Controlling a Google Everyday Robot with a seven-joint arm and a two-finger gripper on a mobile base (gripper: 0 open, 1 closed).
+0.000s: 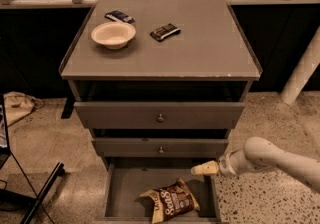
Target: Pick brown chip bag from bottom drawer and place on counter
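Observation:
The brown chip bag (172, 202) lies on the floor of the open bottom drawer (125, 188), toward its front right, with white lettering facing up. My gripper (202, 169) reaches in from the right on a white arm and hovers above the drawer's right wall, up and to the right of the bag, apart from it. The grey counter (200, 43) tops the cabinet above.
On the counter sit a cream bowl (113, 34) and two small dark wrapped bars (165, 31) (120, 16). Two upper drawers with round knobs (160, 117) stand slightly open. A black stand leg (42, 193) is at lower left, a white post (302, 70) at right.

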